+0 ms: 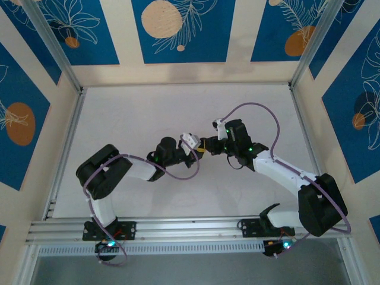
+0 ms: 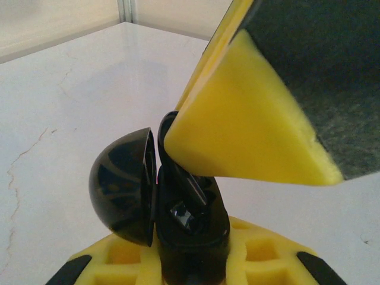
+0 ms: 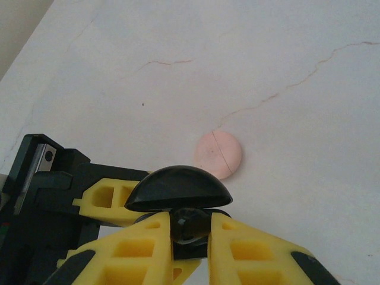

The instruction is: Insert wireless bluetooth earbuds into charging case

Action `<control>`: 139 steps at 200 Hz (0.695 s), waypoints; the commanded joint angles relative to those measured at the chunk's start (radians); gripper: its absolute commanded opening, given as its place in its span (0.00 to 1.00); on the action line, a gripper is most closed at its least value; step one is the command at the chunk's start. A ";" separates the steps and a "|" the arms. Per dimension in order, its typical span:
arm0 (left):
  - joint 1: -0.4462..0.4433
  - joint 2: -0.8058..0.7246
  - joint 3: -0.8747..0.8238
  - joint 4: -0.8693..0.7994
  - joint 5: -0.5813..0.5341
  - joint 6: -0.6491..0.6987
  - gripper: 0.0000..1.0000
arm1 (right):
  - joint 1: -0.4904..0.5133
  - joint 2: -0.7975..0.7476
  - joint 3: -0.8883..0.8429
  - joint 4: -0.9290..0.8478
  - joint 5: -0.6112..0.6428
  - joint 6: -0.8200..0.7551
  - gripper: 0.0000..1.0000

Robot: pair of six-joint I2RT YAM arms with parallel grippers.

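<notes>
Both arms met mid-table, tips nose to nose. The left gripper (image 2: 193, 261) was clamped narrow on the base of the black charging case (image 2: 191, 228), which stood up between its jaws with the domed lid (image 2: 122, 184) swung open to one side. The right gripper (image 3: 190, 237) was pinched tight on a small glossy black earbud (image 3: 189, 222), held right at its tips, just under that open lid. Both of its yellow fingers (image 2: 243, 136) pinched the bud above the case.

So: case held, lid open, bud at the mouth, but not seated by my reading. Something dark and shiny lay inside the case; whether that was the other bud, I could not tell. Left to do: push home, let go. A pink disc (image 3: 218, 154) lay on the white table (image 3: 178, 59) just beyond the right fingertips.
</notes>
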 commanded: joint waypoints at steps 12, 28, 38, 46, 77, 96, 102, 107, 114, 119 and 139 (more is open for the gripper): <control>-0.007 -0.051 0.020 0.054 0.022 -0.016 0.19 | 0.013 -0.009 -0.026 0.002 -0.006 -0.051 0.18; -0.006 -0.052 0.022 0.055 0.022 -0.015 0.18 | 0.014 -0.013 -0.030 -0.008 -0.021 -0.069 0.18; -0.006 -0.054 0.022 0.055 0.022 -0.014 0.19 | 0.016 -0.018 -0.032 -0.016 -0.025 -0.080 0.18; -0.007 -0.055 0.020 0.055 0.021 -0.014 0.19 | 0.016 -0.020 -0.033 -0.022 -0.025 -0.087 0.18; -0.006 -0.061 0.019 0.055 0.021 -0.010 0.19 | 0.015 -0.024 -0.030 -0.046 -0.023 -0.106 0.18; -0.006 -0.065 0.018 0.053 0.022 -0.009 0.19 | 0.021 -0.023 -0.027 -0.054 -0.027 -0.120 0.19; -0.006 -0.067 0.019 0.053 0.022 -0.009 0.19 | 0.021 -0.023 -0.026 -0.053 -0.028 -0.124 0.19; -0.007 -0.067 0.019 0.053 0.023 -0.009 0.19 | 0.022 -0.023 -0.026 -0.053 -0.031 -0.127 0.19; -0.008 -0.069 0.019 0.051 0.023 -0.009 0.19 | 0.024 -0.024 -0.027 -0.052 -0.034 -0.131 0.19; -0.006 -0.070 0.019 0.052 0.025 -0.009 0.19 | 0.027 -0.023 -0.027 -0.049 -0.035 -0.132 0.19; -0.007 -0.072 0.019 0.052 0.029 -0.009 0.19 | 0.031 -0.024 -0.025 -0.040 -0.042 -0.138 0.19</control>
